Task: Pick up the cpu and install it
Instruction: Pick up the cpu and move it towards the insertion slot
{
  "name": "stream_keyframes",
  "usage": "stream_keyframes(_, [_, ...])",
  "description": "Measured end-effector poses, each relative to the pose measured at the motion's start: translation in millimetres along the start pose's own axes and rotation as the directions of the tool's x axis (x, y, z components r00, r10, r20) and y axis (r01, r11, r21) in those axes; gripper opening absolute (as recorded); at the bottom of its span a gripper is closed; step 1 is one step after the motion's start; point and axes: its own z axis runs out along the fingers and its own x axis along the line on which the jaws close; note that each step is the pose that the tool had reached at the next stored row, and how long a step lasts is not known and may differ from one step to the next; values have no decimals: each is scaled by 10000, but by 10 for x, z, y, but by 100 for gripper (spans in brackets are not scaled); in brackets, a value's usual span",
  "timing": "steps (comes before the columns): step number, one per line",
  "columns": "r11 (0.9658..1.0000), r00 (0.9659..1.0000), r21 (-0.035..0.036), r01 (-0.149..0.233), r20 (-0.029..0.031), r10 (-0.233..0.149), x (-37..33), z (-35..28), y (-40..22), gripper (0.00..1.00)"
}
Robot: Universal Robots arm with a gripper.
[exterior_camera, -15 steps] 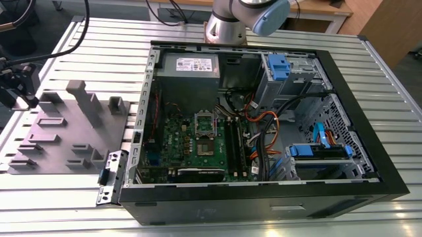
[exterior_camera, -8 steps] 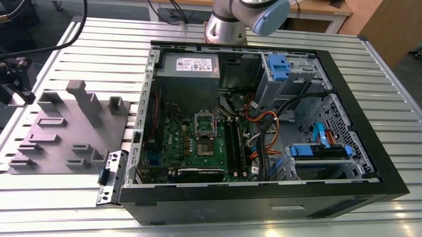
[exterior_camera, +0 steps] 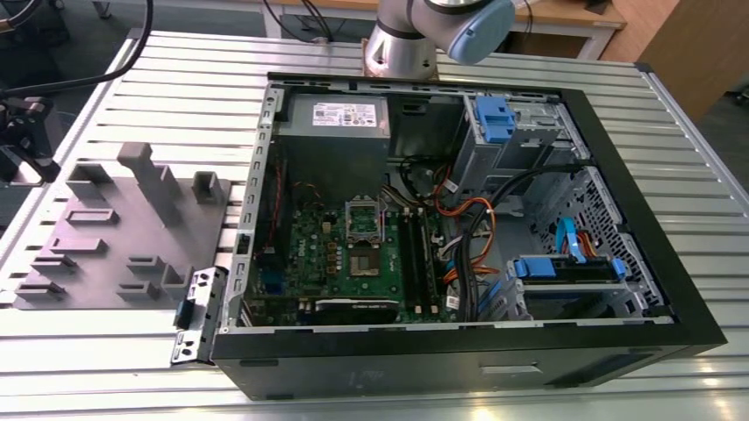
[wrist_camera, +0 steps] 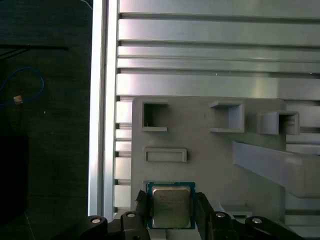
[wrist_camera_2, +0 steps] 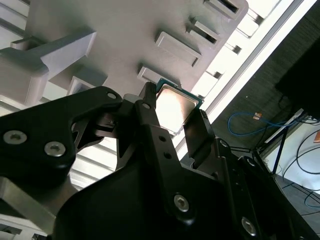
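The cpu point(wrist_camera: 172, 205), a small square chip with a pale metal top and green rim, sits between the two black fingers point(wrist_camera: 204, 212) of my gripper point(wrist_camera: 172, 209), which is shut on its opposite edges. In the second wrist view the cpu point(wrist_camera_2: 176, 106) is held in my gripper point(wrist_camera_2: 173, 107) well above the grey moulded tray point(wrist_camera_2: 125, 30). The tray point(wrist_camera: 200, 150) lies below with its pockets showing. In the exterior view the tray point(exterior_camera: 105, 237) lies at the left, and the motherboard's shiny socket frame point(exterior_camera: 365, 219) stands inside the open computer case point(exterior_camera: 609, 167).
The case holds a grey power supply with a white label point(exterior_camera: 339, 118), blue drive brackets point(exterior_camera: 495, 118) and bundles of cables point(exterior_camera: 468, 237). The slatted metal table point(wrist_camera: 215, 55) ends beside the tray, with dark floor and a blue cable point(wrist_camera: 25, 85) beyond.
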Motion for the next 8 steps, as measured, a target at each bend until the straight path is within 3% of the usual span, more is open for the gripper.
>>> stream_keyframes(8, [10000,10000,-1,0,1,0,0,-21,0,47])
